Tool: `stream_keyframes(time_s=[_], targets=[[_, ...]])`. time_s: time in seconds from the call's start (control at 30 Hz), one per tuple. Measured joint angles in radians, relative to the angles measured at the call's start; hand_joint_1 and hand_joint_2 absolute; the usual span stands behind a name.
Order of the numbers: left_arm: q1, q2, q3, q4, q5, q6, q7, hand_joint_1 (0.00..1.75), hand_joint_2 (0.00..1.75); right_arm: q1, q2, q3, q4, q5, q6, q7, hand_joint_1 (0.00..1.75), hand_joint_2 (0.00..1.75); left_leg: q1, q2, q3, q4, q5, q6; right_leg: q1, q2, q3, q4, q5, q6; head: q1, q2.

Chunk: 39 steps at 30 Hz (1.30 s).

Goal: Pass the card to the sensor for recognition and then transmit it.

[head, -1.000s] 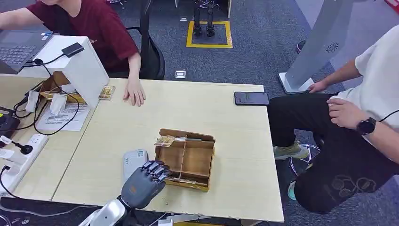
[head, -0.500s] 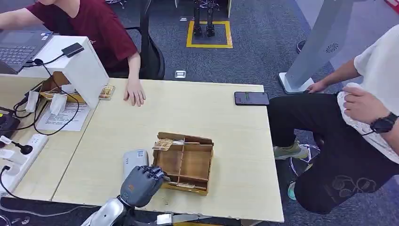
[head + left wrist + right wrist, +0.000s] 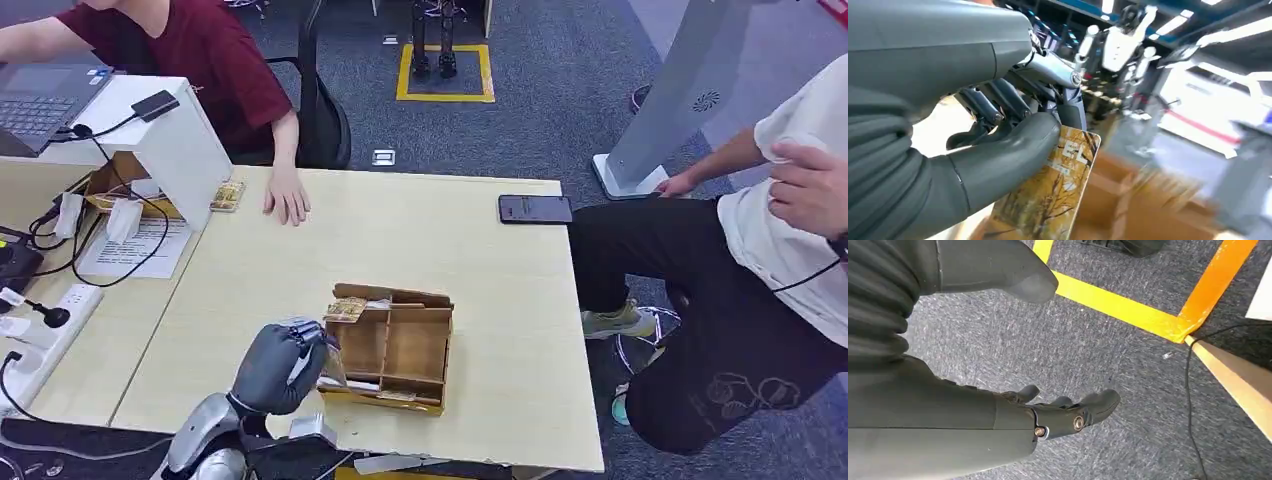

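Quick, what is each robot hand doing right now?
Left hand: pinches a yellow card above the wooden box.
Right hand: open, holding nothing.

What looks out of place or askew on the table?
The wooden box sits slightly skewed to the table edges, and one card leans out over its back left corner. The left hand holds another card.

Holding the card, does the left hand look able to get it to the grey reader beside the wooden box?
Probably yes: the left hand pinches the card just beside the reader, nothing visibly between.
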Motion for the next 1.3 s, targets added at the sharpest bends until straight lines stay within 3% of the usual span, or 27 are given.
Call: stream_keyframes(time_s=[0.1,0.2,0.53,0.63,0.77,0.87,1.0,1.3], targets=[[-0.030,0.008,0.033,-0.084,0.050,-0.049,0.012,1.75,1.75,0.006,0.000,0.000,0.000,-0.004,-0.002,0.005,0.00,1.75,0.000,0.000,0.000,0.000,0.000,0.000,0.000,0.000,0.000,0.000,0.000,0.000,0.000,0.000],[-0.056,0.011,0.085,-0.135,0.051,-0.054,0.044,1.75,1.75,0.011,0.001,0.000,0.000,-0.004,-0.002,0.008,0.00,1.75,0.000,0.000,0.001,0.000,0.000,0.000,0.000,0.000,0.000,0.000,0.000,0.000,0.000,0.000],[-0.077,0.009,0.203,-0.114,-0.030,0.035,0.126,1.75,1.75,0.013,0.003,0.000,0.000,0.013,-0.002,0.019,0.00,1.75,0.000,0.000,0.000,0.000,0.000,0.000,0.000,0.000,0.000,0.000,0.000,0.000,0.000,0.000],[-0.117,0.008,0.248,-0.053,-0.100,0.081,0.184,1.75,1.75,0.011,0.004,0.000,0.000,0.043,-0.001,0.024,0.00,1.75,0.000,0.000,0.000,0.000,0.001,0.000,0.000,0.000,0.000,0.000,0.000,0.000,0.000,0.000],[-0.257,0.011,0.318,0.146,-0.283,0.176,0.308,1.75,1.75,-0.012,0.008,0.000,-0.002,0.091,0.003,0.036,0.00,1.75,0.001,-0.001,0.000,0.000,0.004,-0.002,0.000,-0.001,0.000,0.001,0.003,-0.001,0.000,0.000],[-0.345,0.011,0.367,0.300,-0.280,0.217,0.316,1.75,1.75,-0.023,0.011,0.000,-0.005,0.092,0.003,0.040,0.00,1.75,0.001,-0.001,0.000,0.000,0.005,-0.002,0.000,0.000,0.000,0.001,0.004,-0.001,0.000,0.000],[-0.384,0.011,0.399,0.397,-0.275,0.235,0.307,1.75,1.75,-0.024,0.011,0.000,-0.005,0.092,0.002,0.040,0.00,1.75,0.001,-0.001,0.000,0.000,0.005,-0.002,0.000,0.000,0.000,0.001,0.004,-0.001,0.000,0.000],[-0.403,0.010,0.420,0.468,-0.280,0.236,0.307,1.75,1.75,-0.023,0.013,0.000,-0.006,0.092,0.002,0.043,0.00,1.75,0.000,-0.001,-0.002,0.000,0.005,-0.002,0.000,0.000,-0.002,0.001,0.004,-0.001,0.000,0.000]])
